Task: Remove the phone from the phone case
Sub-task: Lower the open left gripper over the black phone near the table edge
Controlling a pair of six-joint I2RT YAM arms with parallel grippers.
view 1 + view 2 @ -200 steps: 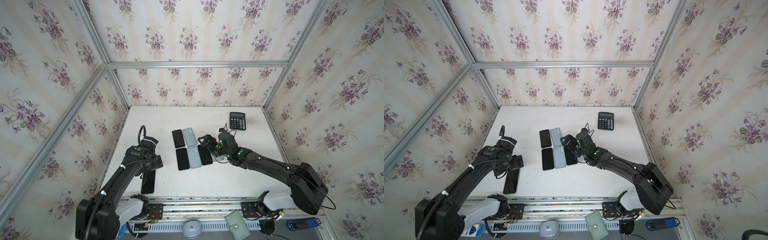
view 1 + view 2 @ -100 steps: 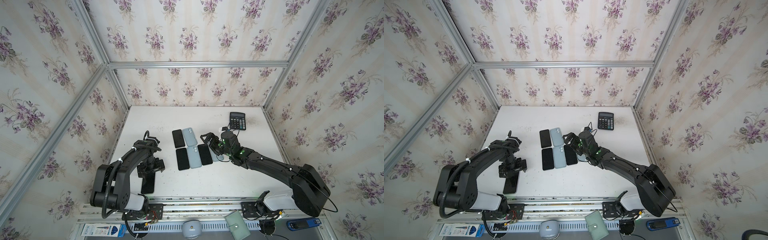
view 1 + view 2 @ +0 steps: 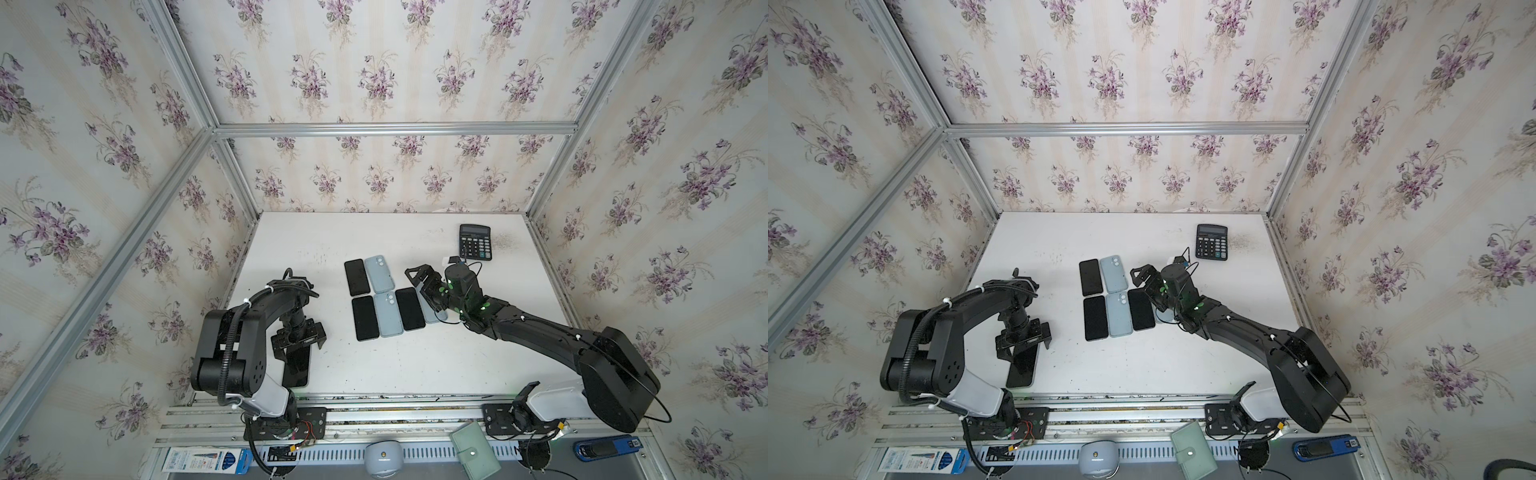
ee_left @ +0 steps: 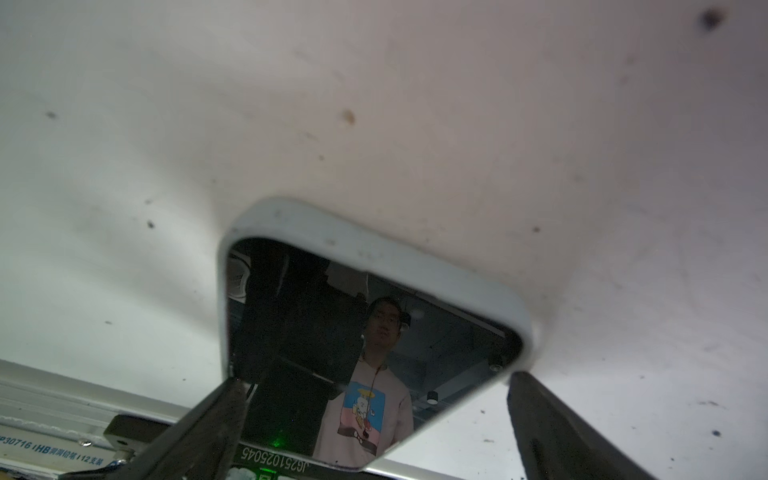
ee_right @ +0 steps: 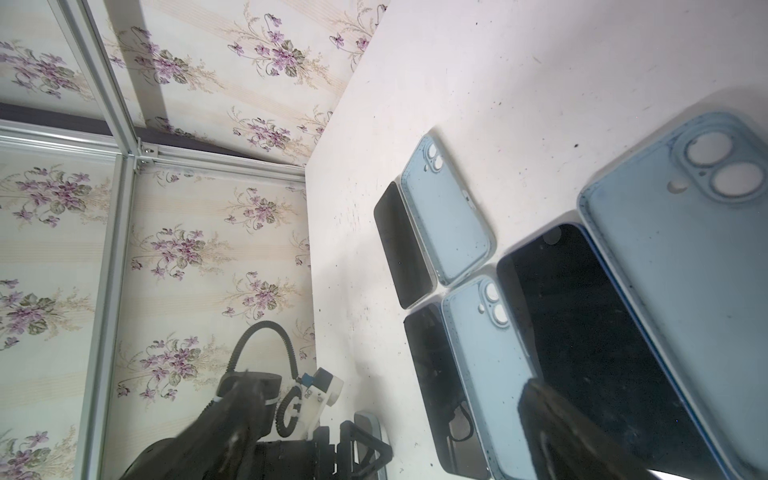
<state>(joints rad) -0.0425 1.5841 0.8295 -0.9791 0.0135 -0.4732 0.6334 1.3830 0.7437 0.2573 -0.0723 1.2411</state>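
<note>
The phone [image 3: 296, 368] lies screen up in its pale blue phone case [image 4: 374, 249] near the table's front left edge, also visible in a top view [image 3: 1020, 368]. My left gripper [image 3: 298, 337] hangs open over the phone's far end. In the left wrist view its dark fingers [image 4: 216, 415] stand on either side of the cased phone [image 4: 365, 357], close to its edges. My right gripper [image 3: 426, 289] is open above an empty blue case [image 3: 434, 318] at mid table. In the right wrist view its fingers [image 5: 552, 424] hold nothing.
Bare phones and empty blue cases lie in rows at mid table: a phone [image 3: 357, 277], a case [image 3: 379, 274], a phone [image 3: 365, 318], a case [image 3: 387, 313], a phone [image 3: 409, 308]. A calculator [image 3: 475, 242] sits at the back right.
My left arm has folded back and its gripper has moved toward the front edge, down over the cased phone's far end. The right gripper has barely shifted.
</note>
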